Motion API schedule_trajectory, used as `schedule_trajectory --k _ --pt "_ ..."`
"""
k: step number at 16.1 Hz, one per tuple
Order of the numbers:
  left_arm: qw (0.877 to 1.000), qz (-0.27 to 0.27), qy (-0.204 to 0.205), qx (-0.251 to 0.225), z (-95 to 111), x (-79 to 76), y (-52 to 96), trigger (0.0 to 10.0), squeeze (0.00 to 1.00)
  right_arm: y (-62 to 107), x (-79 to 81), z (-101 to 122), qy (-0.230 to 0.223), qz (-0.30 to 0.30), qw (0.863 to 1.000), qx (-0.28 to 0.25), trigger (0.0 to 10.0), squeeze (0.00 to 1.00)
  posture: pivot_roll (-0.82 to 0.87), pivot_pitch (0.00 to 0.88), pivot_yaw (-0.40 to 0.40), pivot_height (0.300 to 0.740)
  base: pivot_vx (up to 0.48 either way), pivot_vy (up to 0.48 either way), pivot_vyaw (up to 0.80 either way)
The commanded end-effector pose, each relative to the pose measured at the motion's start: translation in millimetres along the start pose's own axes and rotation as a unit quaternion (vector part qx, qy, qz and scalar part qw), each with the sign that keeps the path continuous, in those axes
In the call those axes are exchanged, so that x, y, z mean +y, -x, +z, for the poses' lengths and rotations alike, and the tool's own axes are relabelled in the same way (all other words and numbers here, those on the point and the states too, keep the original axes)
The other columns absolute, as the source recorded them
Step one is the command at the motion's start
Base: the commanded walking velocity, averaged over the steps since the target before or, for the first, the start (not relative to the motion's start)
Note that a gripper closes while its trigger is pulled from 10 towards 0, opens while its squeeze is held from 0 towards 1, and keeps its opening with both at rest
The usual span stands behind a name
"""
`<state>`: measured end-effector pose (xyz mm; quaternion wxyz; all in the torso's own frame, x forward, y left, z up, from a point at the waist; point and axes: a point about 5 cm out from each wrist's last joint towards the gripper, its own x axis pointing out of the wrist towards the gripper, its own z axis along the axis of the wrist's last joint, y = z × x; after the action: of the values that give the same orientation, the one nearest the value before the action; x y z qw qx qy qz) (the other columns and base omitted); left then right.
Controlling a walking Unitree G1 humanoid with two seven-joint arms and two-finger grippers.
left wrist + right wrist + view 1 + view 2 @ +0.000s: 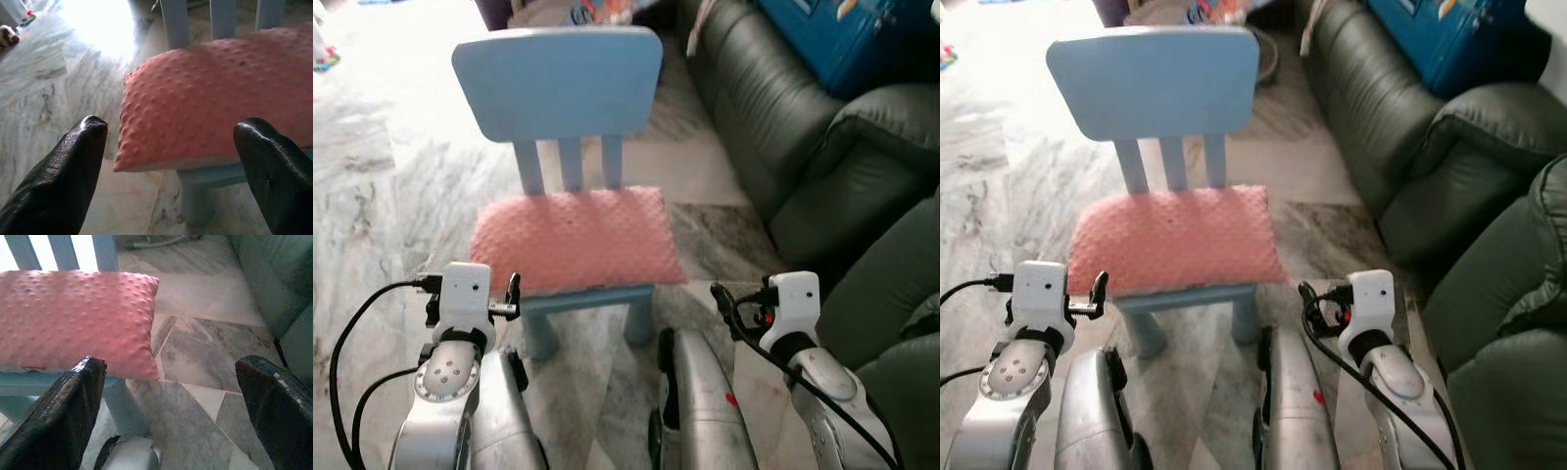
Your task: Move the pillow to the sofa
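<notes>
A pink dotted pillow (576, 238) lies flat on the seat of a small light-blue chair (558, 83) straight ahead of me. The dark green sofa (773, 108) runs along the right, beyond the chair. Both silver arms are raised in front of the chair's front edge, the left arm (460, 362) by the pillow's left corner and the right arm (803, 343) off its right corner. My left gripper (174, 126) is open, its fingers spread around the pillow's near left corner (146, 147) without touching. My right gripper (173, 363) is open, with the pillow's right corner (132, 333) just ahead.
A blue box (832, 34) rests on the sofa at the back right. A second green cushioned seat (891, 323) stands close on my right. Grey marble floor (382, 196) stretches to the left of the chair, with small toys (325, 59) far off.
</notes>
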<state>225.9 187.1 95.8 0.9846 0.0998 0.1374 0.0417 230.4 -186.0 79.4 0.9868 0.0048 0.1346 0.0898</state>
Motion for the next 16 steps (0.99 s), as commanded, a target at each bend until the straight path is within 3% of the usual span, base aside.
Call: schedule_trajectory --k 1,4,10,12,16 --pt "1.000 0.001 0.000 -0.004 3.7 3.9 1.9 10.0 0.00 0.3 -3.6 6.8 0.001 -0.005 1.000 -0.008 10.0 0.00 0.00 0.172 -0.037 0.498 0.311 0.000 0.00" --pt "1.000 -0.001 0.006 0.002 2.8 2.1 5.1 10.0 0.00 2.0 -1.9 4.2 -0.002 0.007 1.000 0.003 10.0 0.00 0.00 0.184 -0.041 0.498 0.300 0.000 0.00" --pt "1.000 0.024 0.018 0.006 0.5 4.6 4.8 10.0 0.00 -2.2 0.9 7.0 0.001 0.032 0.999 0.009 10.0 0.00 -0.01 0.177 -0.072 0.498 0.000 0.000 0.00" --pt "0.999 0.035 0.016 0.008 0.7 7.2 0.9 10.0 0.00 -2.9 1.3 7.5 0.003 0.039 0.999 0.012 10.0 0.00 -0.01 0.175 -0.077 0.498 0.000 0.000 0.00" --pt "0.997 0.037 0.003 0.066 -16.4 14.3 -15.7 10.0 0.00 -10.3 8.7 0.9 -0.030 0.074 0.996 0.049 10.0 0.00 -0.03 0.197 -0.073 0.498 0.000 0.000 0.00"
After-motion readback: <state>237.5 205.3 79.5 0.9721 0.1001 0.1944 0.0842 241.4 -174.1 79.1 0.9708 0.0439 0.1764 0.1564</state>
